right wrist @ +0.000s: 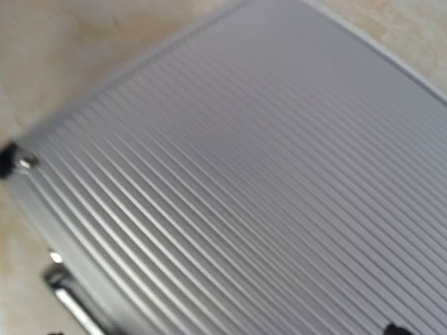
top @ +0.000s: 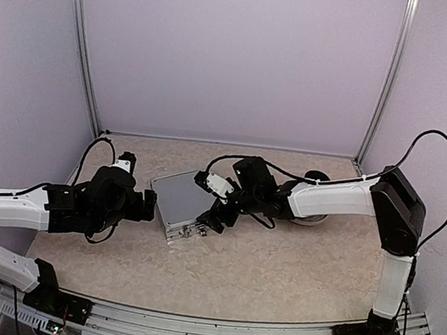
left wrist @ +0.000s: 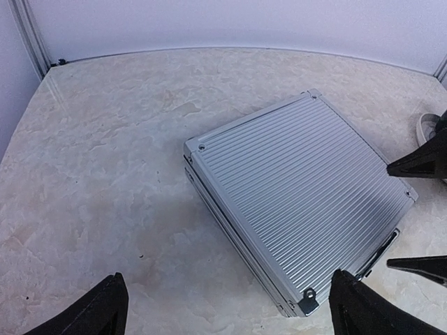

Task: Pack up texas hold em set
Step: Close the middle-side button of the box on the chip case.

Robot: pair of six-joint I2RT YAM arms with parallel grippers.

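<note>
The silver ribbed briefcase (top: 180, 200) lies flat on the table (top: 277, 269) with its lid down, turned cornerwise to the table's edges. No chips, dice or card boxes show outside it, so the packing looks nearly done. What may remain is fastening the catches on the handle (left wrist: 380, 251) side, and I cannot tell whether they are fastened. The left gripper (top: 151, 206) is held well above the table with its fingers spread wide and holding nothing. The case lies straight ahead of it, just past the fingertips, with a handle-side corner towards that hand and its handle edge on the near side. The right gripper (top: 217, 215) hovers at the handle edge, close above the lid. The left wrist view shows its two fingers (left wrist: 419, 162) well apart and clamping nothing, one on either side of the handle corner. Its own camera sees little more than the ribbed lid (right wrist: 244, 174) directly beneath it. The right hand is plainly nearer to the handle and catches, which run along the edge below and in front of its fingertips. The left hand is better placed to brace the left side.
</note>
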